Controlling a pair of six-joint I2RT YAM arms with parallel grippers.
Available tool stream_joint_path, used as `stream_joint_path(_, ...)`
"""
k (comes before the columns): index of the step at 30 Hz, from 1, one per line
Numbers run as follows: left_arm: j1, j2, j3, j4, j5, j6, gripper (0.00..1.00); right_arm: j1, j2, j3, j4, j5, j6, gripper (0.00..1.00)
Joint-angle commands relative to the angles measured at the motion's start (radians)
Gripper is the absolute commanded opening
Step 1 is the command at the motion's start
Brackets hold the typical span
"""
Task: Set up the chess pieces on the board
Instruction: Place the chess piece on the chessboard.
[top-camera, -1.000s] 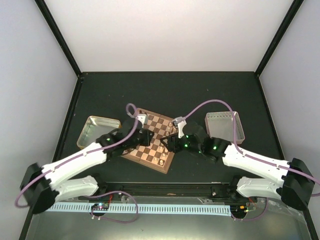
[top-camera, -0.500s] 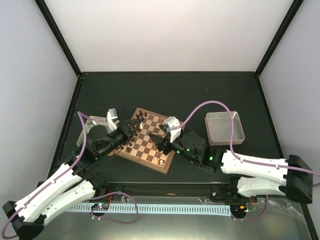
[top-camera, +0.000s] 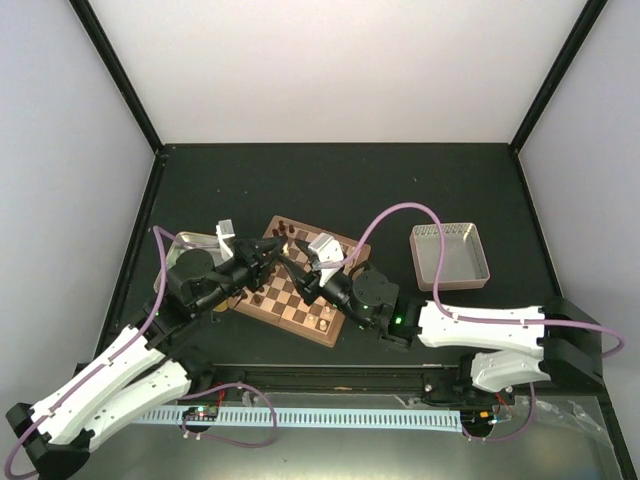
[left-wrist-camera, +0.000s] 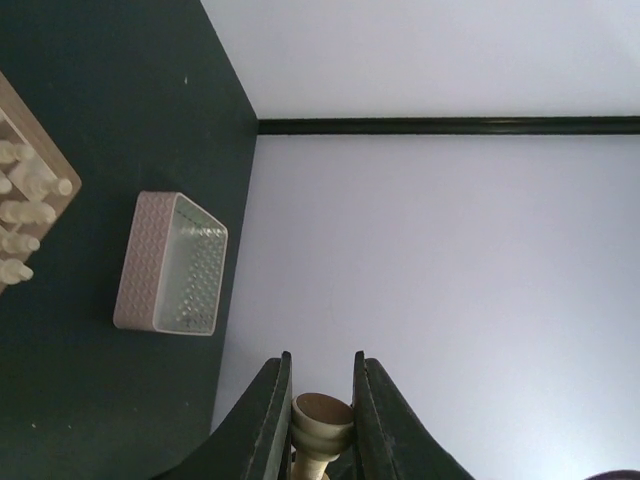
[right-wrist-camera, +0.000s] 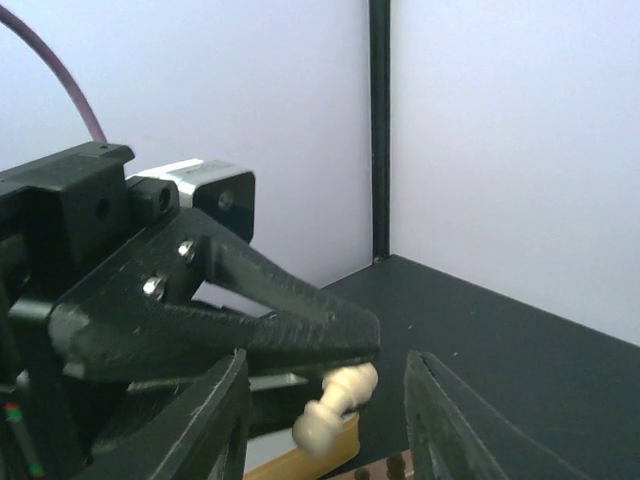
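Note:
My left gripper (left-wrist-camera: 321, 358) is shut on the base of a cream chess piece (left-wrist-camera: 320, 425) and holds it sideways above the board's left corner; in the top view this gripper (top-camera: 271, 247) is raised. The right wrist view shows the same piece (right-wrist-camera: 336, 402) sticking out under the left gripper's fingers (right-wrist-camera: 260, 315). My right gripper (right-wrist-camera: 328, 395) is open, one finger on each side of that piece, not touching it; in the top view it (top-camera: 294, 263) faces the left gripper. The board (top-camera: 290, 302) carries cream pieces (top-camera: 327, 318) along its near-right edge and dark pieces (top-camera: 285, 228) at the far edge.
A pinkish-grey tray (top-camera: 450, 256) sits right of the board and also shows in the left wrist view (left-wrist-camera: 170, 262). A gold tin tray (top-camera: 196, 241) lies left of the board, mostly under the left arm. Black frame rails border the mat.
The left gripper shifted slightly left over the board and rose with the cream piece. The right gripper moved left across the board and now brackets that piece.

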Motion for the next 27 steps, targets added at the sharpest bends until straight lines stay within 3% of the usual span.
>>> stream_joint_path(1,0.006,0.001,0.039,0.049,0.075,-0.063,0.02,0.005,0.052,0.04,0.117,0.08,-0.004,0.37)
stream_joint_path(3,0.006,-0.002,0.038,0.048,0.092,-0.073,0.02,0.004,0.076,0.037,0.141,0.097,0.006,0.3)
stream_joint_path(10,0.006,-0.009,0.006,0.1,0.131,-0.107,0.02,0.005,0.106,0.022,0.181,0.104,0.048,0.3)
stream_joint_path(12,0.006,-0.004,0.005,0.111,0.152,-0.112,0.02,0.005,0.108,0.029,0.178,0.105,0.051,0.22)
stream_joint_path(20,0.006,0.024,0.008,0.142,0.194,-0.112,0.02,0.005,0.119,0.028,0.199,0.114,0.07,0.04)
stream_joint_path(22,0.006,0.031,-0.003,0.143,0.202,-0.101,0.1,0.005,0.107,0.039,0.175,0.117,0.083,0.01)
stream_joint_path(24,0.005,0.029,-0.019,0.152,0.199,-0.061,0.26,0.001,0.086,0.059,0.103,0.105,0.111,0.01)
stream_joint_path(27,0.007,0.029,-0.016,0.08,0.17,0.065,0.45,-0.04,0.052,0.118,-0.166,-0.048,0.203,0.01)
